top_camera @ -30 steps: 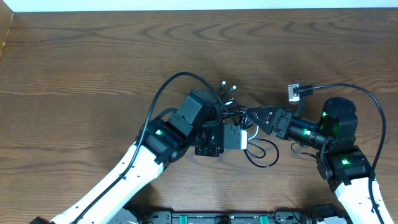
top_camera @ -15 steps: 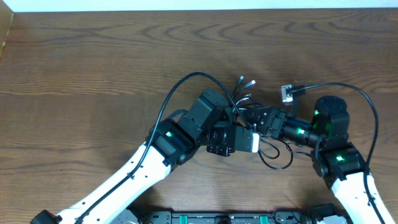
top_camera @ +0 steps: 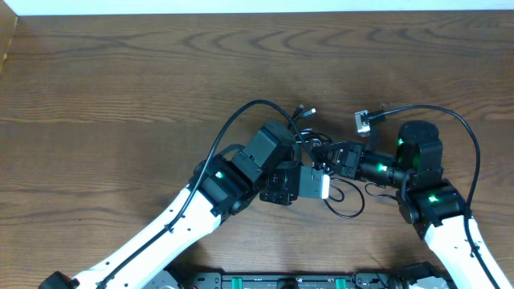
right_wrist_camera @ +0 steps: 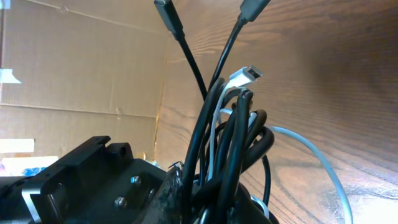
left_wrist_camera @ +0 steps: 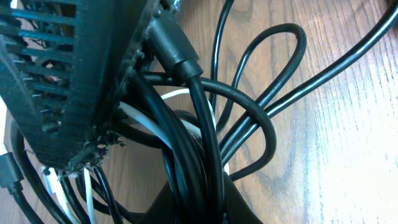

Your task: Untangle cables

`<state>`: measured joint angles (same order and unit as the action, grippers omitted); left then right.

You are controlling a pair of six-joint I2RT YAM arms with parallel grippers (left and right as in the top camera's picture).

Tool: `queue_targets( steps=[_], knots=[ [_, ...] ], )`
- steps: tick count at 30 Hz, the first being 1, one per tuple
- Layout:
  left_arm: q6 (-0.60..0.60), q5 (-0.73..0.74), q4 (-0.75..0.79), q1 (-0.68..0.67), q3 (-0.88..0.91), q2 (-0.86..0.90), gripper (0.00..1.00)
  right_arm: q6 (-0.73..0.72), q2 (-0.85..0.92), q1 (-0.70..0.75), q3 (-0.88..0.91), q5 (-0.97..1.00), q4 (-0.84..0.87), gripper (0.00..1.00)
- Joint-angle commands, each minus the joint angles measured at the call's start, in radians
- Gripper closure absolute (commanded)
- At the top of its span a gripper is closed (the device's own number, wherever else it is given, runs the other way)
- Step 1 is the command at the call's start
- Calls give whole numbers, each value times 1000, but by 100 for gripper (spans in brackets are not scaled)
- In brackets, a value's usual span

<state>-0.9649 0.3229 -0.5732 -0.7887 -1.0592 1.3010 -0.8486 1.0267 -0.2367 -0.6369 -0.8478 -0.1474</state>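
On my overhead feed the desk (top_camera: 120, 96) is dark brown wood with strong grain, and its far edge runs along a white strip (top_camera: 241, 6). The cables (left_wrist_camera: 202, 134) sit bunched right of centre, closer to the near edge than the far one. One black cord (top_camera: 345, 215) hangs in the air in a loose loop on the near side of the bunch. A white cord (right_wrist_camera: 314, 152) arcs out low over the grain; I can't tell whether it touches. Two plug ends (top_camera: 306, 111) point toward the far edge. Whether the knot itself rests on the desk, I can't tell.
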Motion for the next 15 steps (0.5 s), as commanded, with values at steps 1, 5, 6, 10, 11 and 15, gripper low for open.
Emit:
queue_targets(
  steps=[1, 5, 6, 10, 11, 15],
  knots=[
    [67, -29, -2, 6, -25, -62, 78, 42, 1, 34, -15, 26, -1, 99],
    [69, -29, -2, 6, -25, -102, 13, 42, 1, 47, -15, 26, -2, 99],
    [69, -29, 0, 6, -25, -114, 13, 42, 1, 49, -15, 26, -2, 99],
    [69, -34, 6, 7, -25, -171, 13, 43, 1, 61, -15, 26, -1, 99],
    [69, -50, 6, 7, -25, -185, 13, 43, 1, 63, -15, 26, -1, 99],
    [168, -191, 10, 7, -25, -226, 12, 72, 0, 68, -15, 23, 3, 99]
  ],
)
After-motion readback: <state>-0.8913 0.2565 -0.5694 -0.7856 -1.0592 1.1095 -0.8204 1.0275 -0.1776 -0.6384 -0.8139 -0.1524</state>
